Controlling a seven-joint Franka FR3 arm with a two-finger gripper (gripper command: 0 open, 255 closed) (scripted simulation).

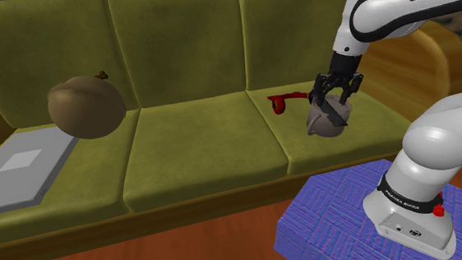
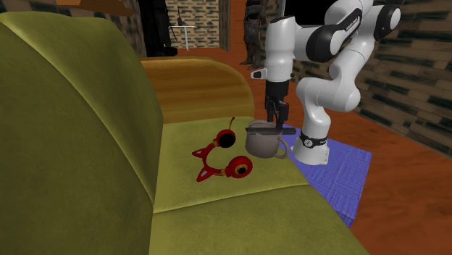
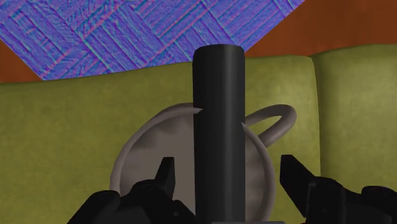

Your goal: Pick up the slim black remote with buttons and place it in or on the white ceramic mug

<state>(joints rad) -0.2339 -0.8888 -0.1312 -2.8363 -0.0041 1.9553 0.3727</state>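
A greyish mug point(image 1: 321, 125) with a loop handle stands upright on the olive sofa's seat cushion, at the shoulder view's right. The slim black remote point(image 3: 219, 127) lies across the mug's rim point(image 3: 127, 159), one end sticking out past it. In the second exterior view the remote point(image 2: 269, 128) rests flat on top of the mug point(image 2: 262, 143). My gripper point(image 3: 229, 168) hovers just above the mug, open, with a finger on each side of the remote and a gap on both sides. In the shoulder view the gripper point(image 1: 335, 100) points down right over the mug.
Red cat-ear headphones point(image 2: 219, 159) lie on the cushion beside the mug, toward the backrest. A big brown acorn-shaped thing point(image 1: 85, 106) and a flat grey slab point(image 1: 24, 168) sit at the sofa's far end. The blue patterned stand point(image 1: 334, 222) borders the seat's front edge.
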